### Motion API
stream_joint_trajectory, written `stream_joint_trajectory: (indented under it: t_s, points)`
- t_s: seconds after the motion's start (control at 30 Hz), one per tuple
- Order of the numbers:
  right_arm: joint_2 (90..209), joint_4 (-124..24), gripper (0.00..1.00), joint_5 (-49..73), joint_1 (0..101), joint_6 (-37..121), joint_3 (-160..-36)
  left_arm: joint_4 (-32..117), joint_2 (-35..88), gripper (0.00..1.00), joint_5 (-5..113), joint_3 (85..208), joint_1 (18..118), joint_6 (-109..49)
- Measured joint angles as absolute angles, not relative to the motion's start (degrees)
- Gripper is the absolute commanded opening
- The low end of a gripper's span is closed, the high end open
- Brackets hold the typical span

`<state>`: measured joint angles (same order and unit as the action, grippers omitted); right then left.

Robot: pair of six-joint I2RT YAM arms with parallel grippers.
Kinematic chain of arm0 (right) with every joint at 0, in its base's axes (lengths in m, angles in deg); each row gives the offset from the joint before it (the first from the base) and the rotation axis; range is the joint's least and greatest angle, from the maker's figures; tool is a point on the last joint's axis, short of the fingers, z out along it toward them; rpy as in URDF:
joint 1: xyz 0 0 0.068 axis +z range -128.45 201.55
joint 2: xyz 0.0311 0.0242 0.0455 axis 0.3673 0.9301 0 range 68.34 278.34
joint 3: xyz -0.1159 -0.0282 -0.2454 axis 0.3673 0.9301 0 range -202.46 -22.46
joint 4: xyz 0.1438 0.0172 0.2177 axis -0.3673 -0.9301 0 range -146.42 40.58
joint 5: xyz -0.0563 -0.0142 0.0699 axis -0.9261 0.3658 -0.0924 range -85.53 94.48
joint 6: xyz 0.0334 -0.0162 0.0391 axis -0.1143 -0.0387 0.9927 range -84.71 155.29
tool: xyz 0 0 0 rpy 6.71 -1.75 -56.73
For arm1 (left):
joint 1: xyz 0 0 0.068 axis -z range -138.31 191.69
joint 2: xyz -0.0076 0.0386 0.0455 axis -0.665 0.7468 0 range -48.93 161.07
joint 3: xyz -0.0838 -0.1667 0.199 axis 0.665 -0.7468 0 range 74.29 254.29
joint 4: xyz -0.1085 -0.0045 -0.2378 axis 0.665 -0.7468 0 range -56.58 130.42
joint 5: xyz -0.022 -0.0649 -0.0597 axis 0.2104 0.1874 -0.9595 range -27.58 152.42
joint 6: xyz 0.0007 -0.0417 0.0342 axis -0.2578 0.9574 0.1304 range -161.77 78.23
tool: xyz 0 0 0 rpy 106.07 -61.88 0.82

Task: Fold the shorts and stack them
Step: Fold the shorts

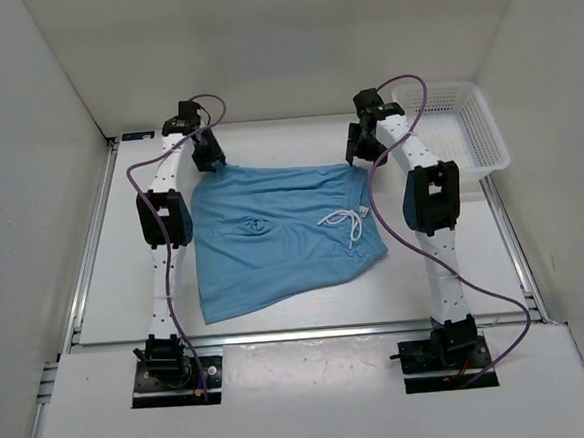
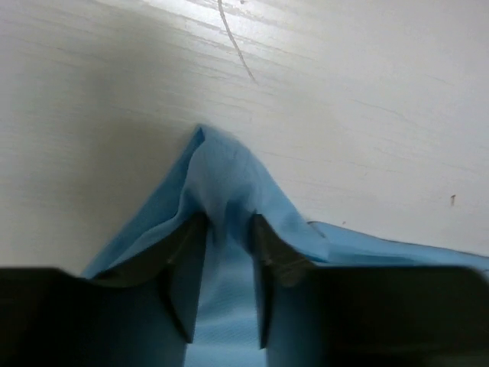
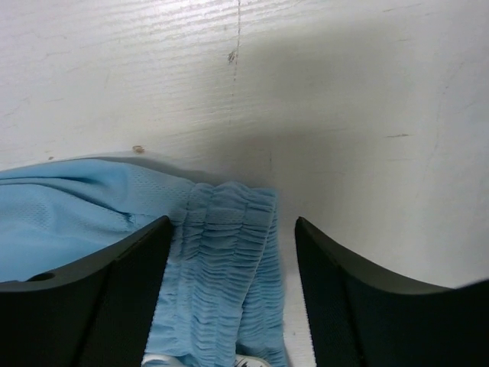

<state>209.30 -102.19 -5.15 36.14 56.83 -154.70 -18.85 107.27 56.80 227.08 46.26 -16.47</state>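
The light sky-blue shorts lie flat on the table, waistband to the right, with the white drawstring on top. My left gripper is at the far left corner of the shorts and is closing on that corner, which is between the fingers. My right gripper is open at the far right corner, its fingers spread to both sides of the gathered waistband, which lies on the table below them.
A white mesh basket stands at the far right of the table, just beyond the right arm. White walls close in the back and both sides.
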Motion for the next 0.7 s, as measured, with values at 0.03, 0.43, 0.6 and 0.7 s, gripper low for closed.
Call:
stream_joint_trajectory:
  t_s: [0.03,0.43,0.6,0.7]
  points:
    - [209.65,-102.22,0.66,-4.80,36.03,56.69,-154.66,-18.63,107.40,0.25,56.38,227.08,46.31,-16.21]
    - [211.32,-101.30,0.00,-1.15,36.19,55.82,-153.89,-17.39,107.64,0.10,53.47,225.62,45.54,-16.25]
    - [210.75,-100.47,0.00,-1.44,36.19,55.82,-153.41,-17.54,106.20,0.10,52.73,224.68,43.99,-15.92]
    - [209.63,-99.99,0.31,-1.63,36.21,55.69,-152.78,-17.49,104.21,0.10,52.05,224.22,43.23,-15.66]
